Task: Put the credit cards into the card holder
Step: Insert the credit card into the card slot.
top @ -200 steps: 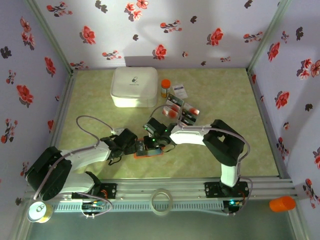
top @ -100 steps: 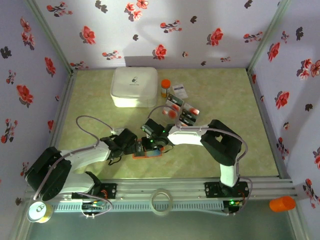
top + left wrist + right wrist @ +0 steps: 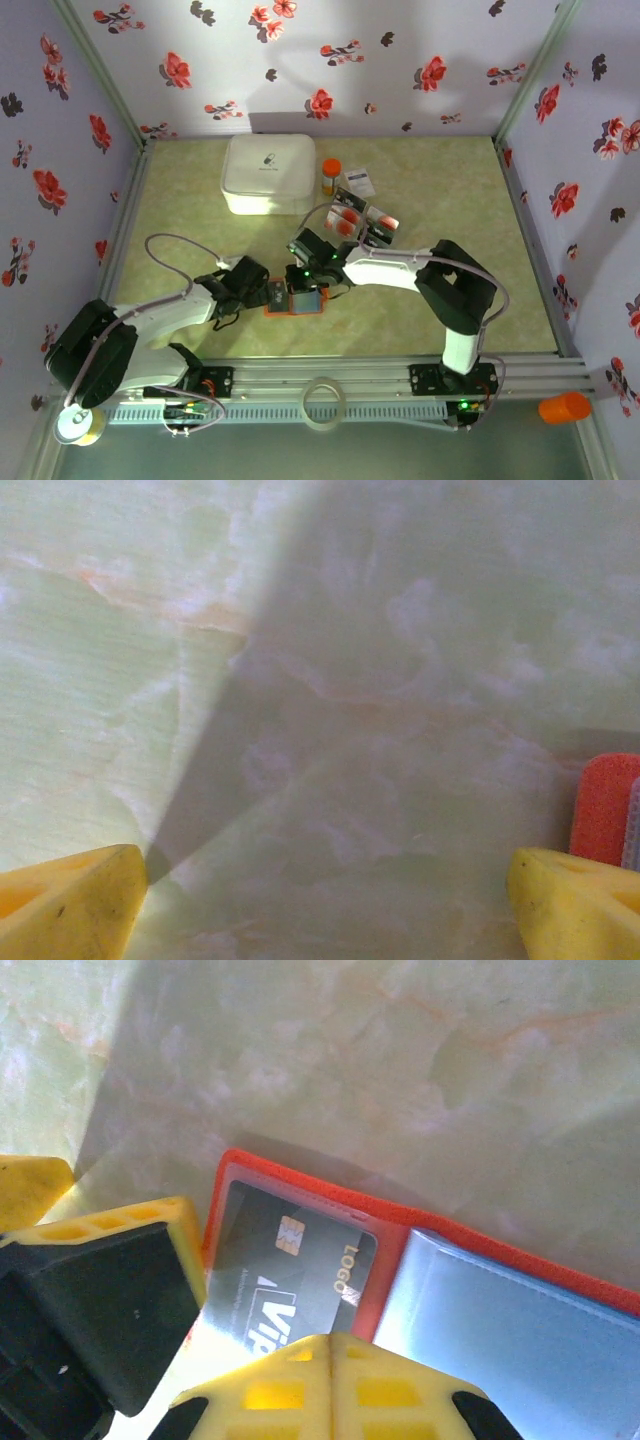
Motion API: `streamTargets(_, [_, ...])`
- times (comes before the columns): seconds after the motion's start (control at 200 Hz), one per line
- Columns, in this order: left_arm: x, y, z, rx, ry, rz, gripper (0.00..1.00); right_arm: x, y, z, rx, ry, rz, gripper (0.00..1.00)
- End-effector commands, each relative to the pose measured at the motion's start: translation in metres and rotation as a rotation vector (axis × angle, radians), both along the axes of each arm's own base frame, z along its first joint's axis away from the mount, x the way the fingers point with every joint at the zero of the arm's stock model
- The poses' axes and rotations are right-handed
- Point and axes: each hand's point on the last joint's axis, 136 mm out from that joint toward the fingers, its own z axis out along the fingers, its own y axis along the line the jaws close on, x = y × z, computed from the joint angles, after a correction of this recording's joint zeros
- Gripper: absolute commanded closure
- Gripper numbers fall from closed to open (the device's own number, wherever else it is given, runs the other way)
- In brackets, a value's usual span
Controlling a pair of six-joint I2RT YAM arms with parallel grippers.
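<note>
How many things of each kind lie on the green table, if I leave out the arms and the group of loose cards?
White box: 1
Orange-capped bottle: 1
Card holder, lying open: 1
Dark card tucked in the holder: 1
Total: 4

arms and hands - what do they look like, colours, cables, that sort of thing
Both the left arm and the right arm have white shell links with black joints, and a pale grey cable loops free along each. The left hand and right hand carry yellow wedge-shaped fingers; the right one's show hollow cells and one of the left one's has a black face.
</note>
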Motion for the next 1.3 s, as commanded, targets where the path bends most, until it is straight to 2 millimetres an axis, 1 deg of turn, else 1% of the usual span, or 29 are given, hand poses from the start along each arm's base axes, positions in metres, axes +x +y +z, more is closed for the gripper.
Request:
streamTargets(0.0, [-0.005,0.008,-0.010,0.031,0.028,0.004,0.06,0.005,0.000,0.003,-0.011,-0.019,0.005,0.92])
streamTargets(0.43, [-0.005,0.006,-0.013,0.029,0.034,-0.004,0.07,0.006,0.010,-0.013,-0.003,0.017,0.007,0.92])
streamTargets(0.595, [-0.006,0.006,-0.015,0.027,0.034,-0.004,0.07,0.004,0.017,-0.021,0.007,0.045,0.010,0.92])
streamTargets(0.73, [-0.005,0.004,-0.015,0.020,0.033,-0.006,0.07,0.002,0.021,-0.023,0.019,0.059,0.012,0.92])
streamTargets(0.845, [-0.004,0.003,-0.014,0.018,0.030,-0.009,0.07,0.003,0.024,-0.017,0.036,0.055,0.009,0.92])
streamTargets(0.99, [-0.002,0.002,-0.009,0.014,0.022,-0.011,0.07,0.007,0.022,-0.002,0.050,0.028,0.003,0.92])
streamTargets(1.13, [0.002,0.004,0.005,0.015,-0.002,-0.005,0.06,0.013,0.013,0.013,0.057,-0.005,-0.009,0.91])
streamTargets(1.295, [0.007,0.009,0.028,0.000,-0.044,0.014,0.04,0.019,-0.005,0.020,0.053,-0.025,-0.035,0.89])
